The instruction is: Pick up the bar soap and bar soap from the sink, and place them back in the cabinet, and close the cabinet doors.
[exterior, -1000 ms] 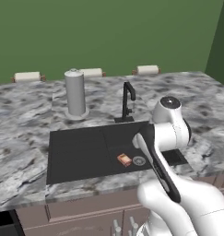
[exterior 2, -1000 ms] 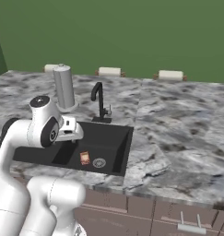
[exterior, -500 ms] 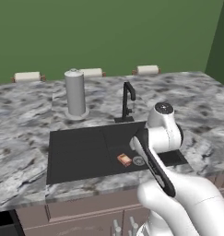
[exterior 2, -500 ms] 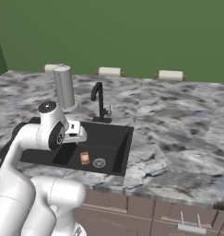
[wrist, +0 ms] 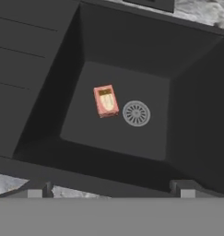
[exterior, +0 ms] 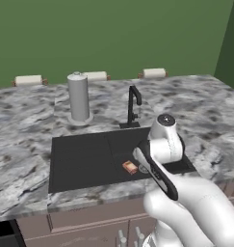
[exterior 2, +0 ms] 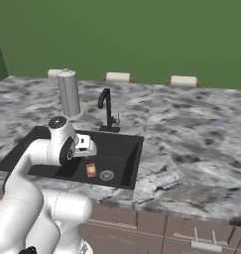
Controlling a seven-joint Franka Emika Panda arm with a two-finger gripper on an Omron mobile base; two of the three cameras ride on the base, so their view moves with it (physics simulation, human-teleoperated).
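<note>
Below the gripper point(wrist: 111, 186), whose fingers stand spread, one soap bar point(wrist: 106, 101) lies flat beside the sink point(wrist: 187, 115) drain point(wrist: 136, 113), long axis running roughly away from the fingertips.

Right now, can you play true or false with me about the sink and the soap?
1. A bar soap lies on the bottom of the sink. True.
2. The soap sits right on top of the drain. False: it lies beside the drain, not on it.
3. The gripper is holding the soap. False: its fingertips are apart, above the basin, and hold nothing.
4. A black faucet stands behind the sink. True.
5. The grey canister stands inside the sink. False: it stands on the stone counter behind the sink.
</note>
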